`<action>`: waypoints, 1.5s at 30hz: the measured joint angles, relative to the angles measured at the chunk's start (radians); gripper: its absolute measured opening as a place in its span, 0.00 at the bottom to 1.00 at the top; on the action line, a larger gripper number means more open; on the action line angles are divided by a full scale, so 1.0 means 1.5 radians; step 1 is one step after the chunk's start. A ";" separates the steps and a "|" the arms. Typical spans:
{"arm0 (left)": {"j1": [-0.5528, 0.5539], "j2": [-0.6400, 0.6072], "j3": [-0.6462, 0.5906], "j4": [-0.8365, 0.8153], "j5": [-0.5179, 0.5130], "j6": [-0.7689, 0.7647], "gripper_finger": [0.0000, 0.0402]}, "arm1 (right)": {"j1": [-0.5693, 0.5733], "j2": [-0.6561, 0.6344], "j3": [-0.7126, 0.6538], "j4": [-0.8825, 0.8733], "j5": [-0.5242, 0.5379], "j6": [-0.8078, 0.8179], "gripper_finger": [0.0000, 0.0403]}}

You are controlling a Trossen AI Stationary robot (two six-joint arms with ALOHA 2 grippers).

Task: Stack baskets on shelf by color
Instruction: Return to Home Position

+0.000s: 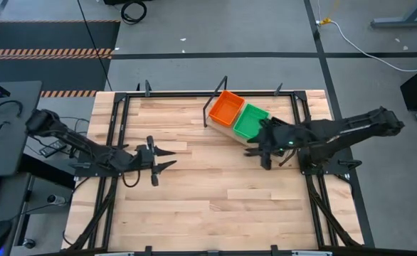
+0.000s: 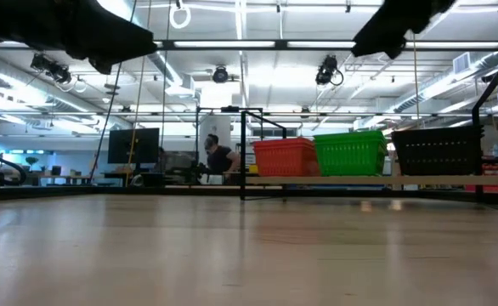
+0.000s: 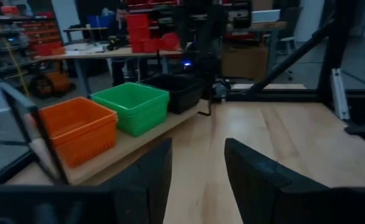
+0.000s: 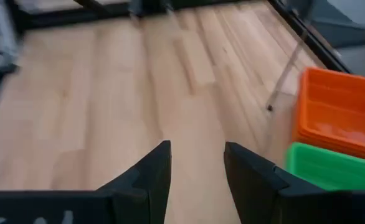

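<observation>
well, a stack of orange slotted plastic baskets (image 1: 226,108), a green stack (image 1: 251,121) and a black stack (image 2: 436,151) sit side by side on the pale wooden board shelf (image 3: 123,146) at the plank desk's (image 1: 215,192) far side. the left gripper (image 1: 170,158) hangs over the desk's left half, fingers parted and empty. the right gripper (image 4: 197,144) hovers by the black stack, likewise parted, holding nothing.

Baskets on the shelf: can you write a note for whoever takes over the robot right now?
Left gripper: open, empty, over the left middle of the table, away from the shelf.
Right gripper: open, empty, above the shelf's black end.
Orange baskets, green baskets and black baskets sit stacked by colour, side by side on the shelf.
Done: stacking looks finished.
Left: probably only bringing both arms home.
</observation>
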 joint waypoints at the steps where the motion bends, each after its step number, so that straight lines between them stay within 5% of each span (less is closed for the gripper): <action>1: -0.004 -0.019 0.000 -0.021 -0.011 0.001 0.38 | 0.005 -0.024 -0.021 0.015 -0.003 -0.001 0.38; 8: -0.025 -0.126 -0.011 -0.136 -0.040 -0.019 0.24 | 0.045 -0.194 -0.188 0.175 -0.002 -0.032 0.32; 14: -0.052 -0.214 -0.080 -0.136 -0.042 -0.029 0.03 | 0.062 -0.298 -0.304 0.266 -0.002 -0.058 0.09; 21: -0.082 -0.351 -0.142 -0.139 -0.073 -0.027 0.01 | 0.077 -0.407 -0.404 0.412 -0.069 -0.128 0.04; 45: -0.208 -0.588 -0.147 -0.339 -0.125 0.016 0.01 | 0.094 -0.642 -0.527 0.386 -0.142 -0.189 0.01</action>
